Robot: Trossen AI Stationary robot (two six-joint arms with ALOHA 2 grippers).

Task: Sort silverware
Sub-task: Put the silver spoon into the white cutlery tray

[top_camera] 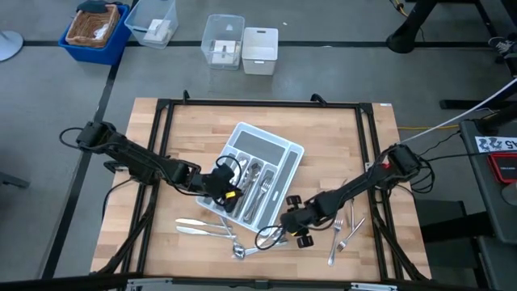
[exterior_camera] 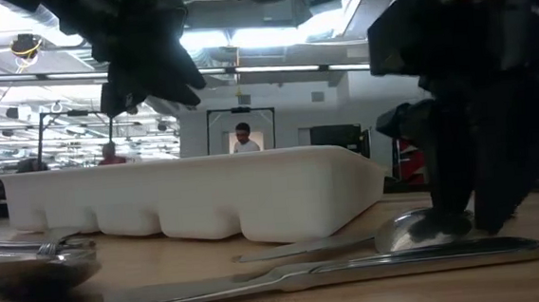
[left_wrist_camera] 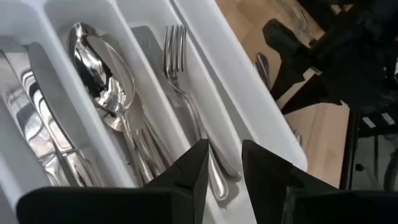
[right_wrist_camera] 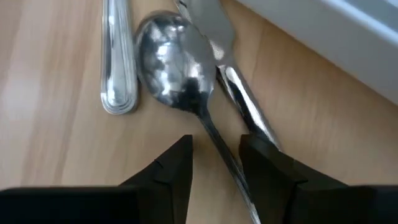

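The silverware [top_camera: 212, 227] is slim, bright, mirror-polished metal. Part of it already lies in the light grey tray [top_camera: 284, 146], which sits tilted at the middle of the desk [top_camera: 194, 137]: spoons [left_wrist_camera: 102, 74] and a fork [left_wrist_camera: 177, 59] rest lengthwise in neighbouring long compartments. The rest lies loose on the wood: knives and spoons just off the tray's near left corner, and a few forks [top_camera: 343, 234] to the near right, close to the desk's right edge. The left pincer [left_wrist_camera: 219, 171] hangs over the tray's near end, fingers parted and holding nothing. The right pincer [right_wrist_camera: 214, 165] sits low by the tray's near right corner, released, its fingers straddling the handle of a loose spoon [right_wrist_camera: 171, 62] that lies touching a knife [right_wrist_camera: 233, 74]. Only a narrow strip along the far edge of the desk and its far corners are bare wood.
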